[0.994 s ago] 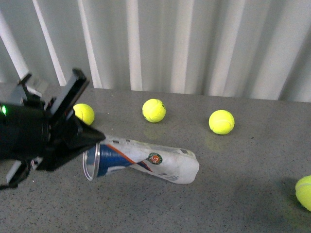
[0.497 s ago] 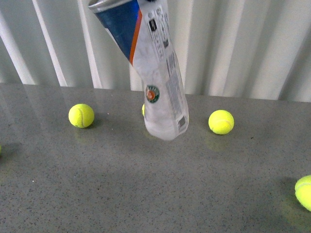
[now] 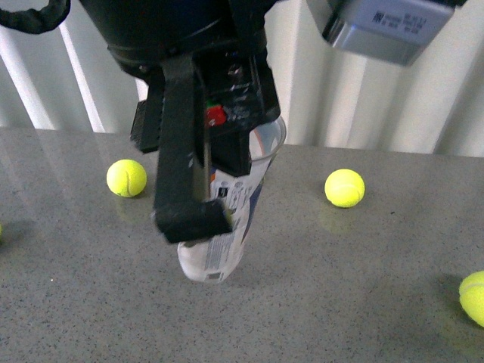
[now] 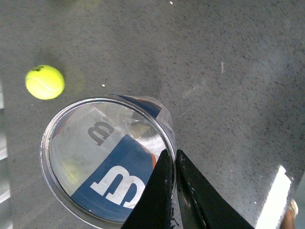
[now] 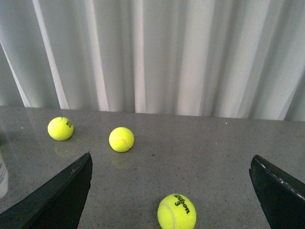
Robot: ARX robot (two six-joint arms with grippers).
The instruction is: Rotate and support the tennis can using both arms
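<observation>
The tennis can [image 3: 224, 243] is held nearly upright, leaning a little, with its closed end just above the grey table [image 3: 355, 302]. My left arm [image 3: 181, 45] hangs over it and hides its upper half. From above, the can [image 4: 102, 157] shows its open mouth and metal rim. My left gripper [image 4: 172, 157] is shut on that rim, one finger inside the wall and one outside. My right gripper [image 5: 170, 157] is open and empty, away from the can, low over the table. A sliver of the can [image 5: 2, 175] shows at that view's edge.
Yellow-green tennis balls lie on the table: one [image 3: 126, 178] left of the can, one [image 3: 344, 188] right of it, one [image 3: 473, 299] at the right edge. A ball [image 5: 177, 211] lies just below my open right fingers. A white curtain [image 3: 363, 98] backs the table.
The can lay on its side a second ago, was swung up high, and now is held base-down above the table. My left arm has come over it and fills the front view's top.
</observation>
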